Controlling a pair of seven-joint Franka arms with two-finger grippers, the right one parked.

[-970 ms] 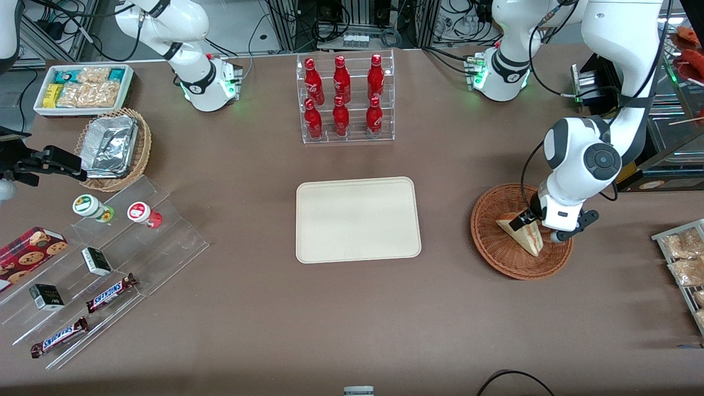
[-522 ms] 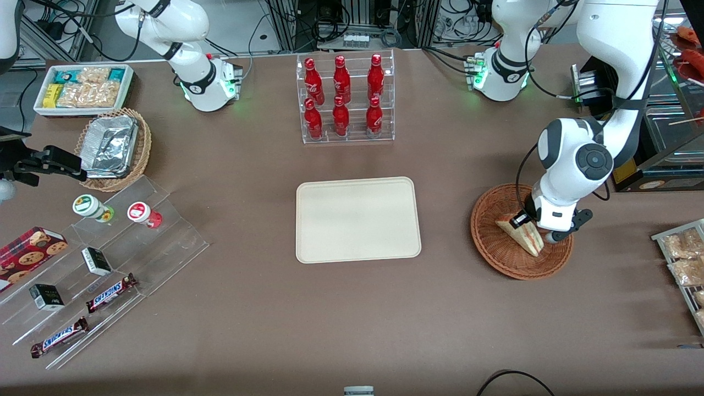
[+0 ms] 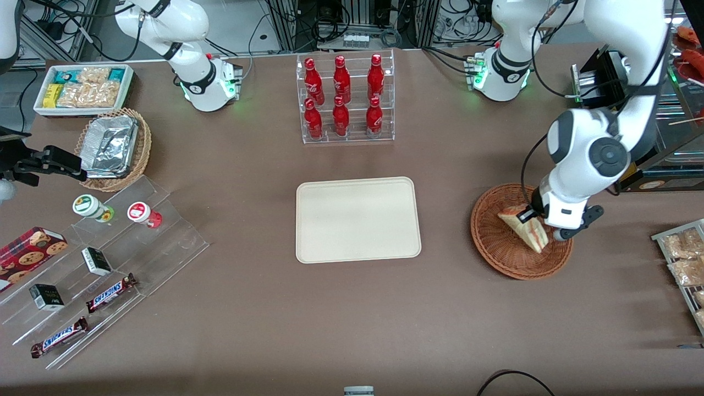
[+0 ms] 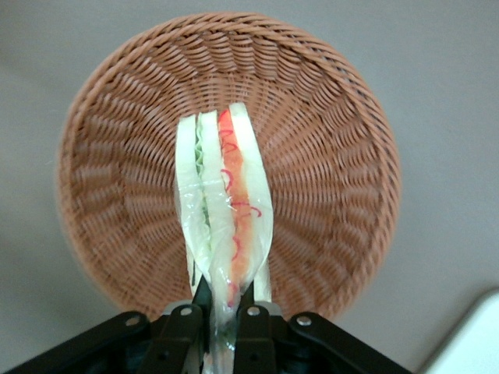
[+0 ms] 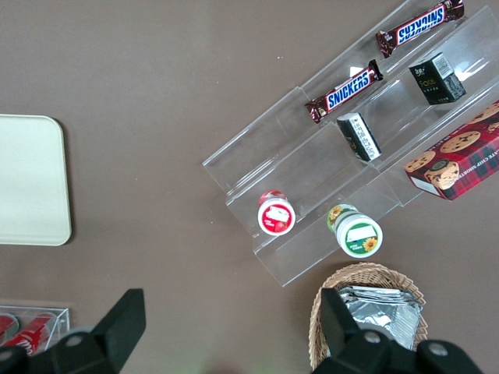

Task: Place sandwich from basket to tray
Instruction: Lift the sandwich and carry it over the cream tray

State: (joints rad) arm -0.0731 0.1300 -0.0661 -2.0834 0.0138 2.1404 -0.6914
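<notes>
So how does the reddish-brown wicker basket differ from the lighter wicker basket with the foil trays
The round reddish-brown wicker basket is darker and shallower than the paler wicker basket. It lies toward the working arm's end of the table, the pale one toward the parked arm's. Above it the pincer grips the white triangular sandwich; the pale one holds silver foil trays. Both are woven.

The light is even and bright, coming from above — shadows on the table are soft and short, a faint one lies under the tray. The foil trays give some glare, and the bottles shine a little. In the wrist view the sandwich, held closed between the fingers of the gripper, is sharp with glossy wrap — the basket rim is slightly soft.
</notes>
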